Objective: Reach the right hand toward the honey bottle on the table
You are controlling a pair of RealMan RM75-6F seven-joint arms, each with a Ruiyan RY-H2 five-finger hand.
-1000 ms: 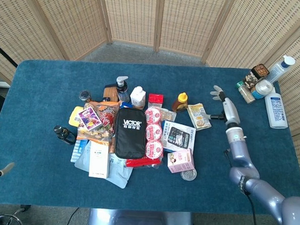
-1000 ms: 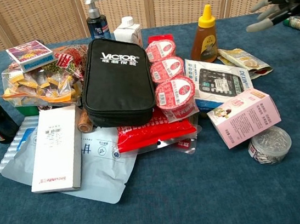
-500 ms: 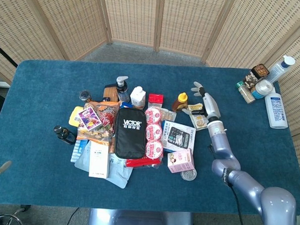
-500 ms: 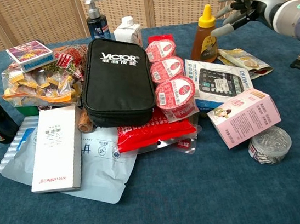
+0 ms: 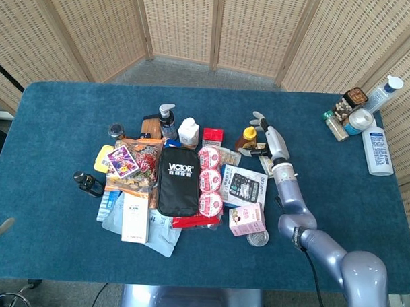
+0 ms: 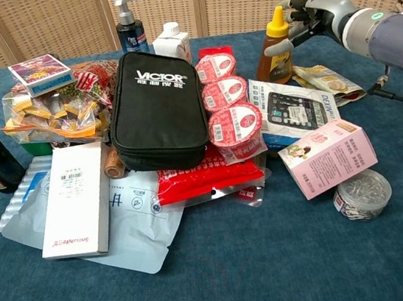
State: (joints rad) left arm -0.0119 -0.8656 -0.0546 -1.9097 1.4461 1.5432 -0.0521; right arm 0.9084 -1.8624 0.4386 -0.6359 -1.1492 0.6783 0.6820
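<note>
The honey bottle (image 5: pixel 246 139), amber with a yellow cap, stands upright behind the pile of goods, right of centre. My right hand (image 5: pixel 266 135) hovers just right of it with fingers spread and nothing held. In the chest view the right hand (image 6: pixel 304 17) is at cap height beside the honey bottle (image 6: pixel 276 57), and its thumb crosses in front of the bottle's shoulder; I cannot tell whether it touches. Only a grey tip of my left hand (image 5: pixel 1 228) shows at the lower left edge, far from the pile.
A black Victor pouch (image 5: pixel 178 180), red-lidded cups (image 5: pixel 210 180), a calculator box (image 6: pixel 294 111) and a pink box (image 6: pixel 327 156) lie in front of the bottle. Sachets (image 6: pixel 330 80) lie under my forearm. A pump bottle (image 5: pixel 168 121) and carton (image 5: pixel 188 133) stand to the left; several bottles (image 5: pixel 367 125) sit far right.
My right hand has swept left from the open right side of the table to just beside the honey bottle. The goods have not moved.
</note>
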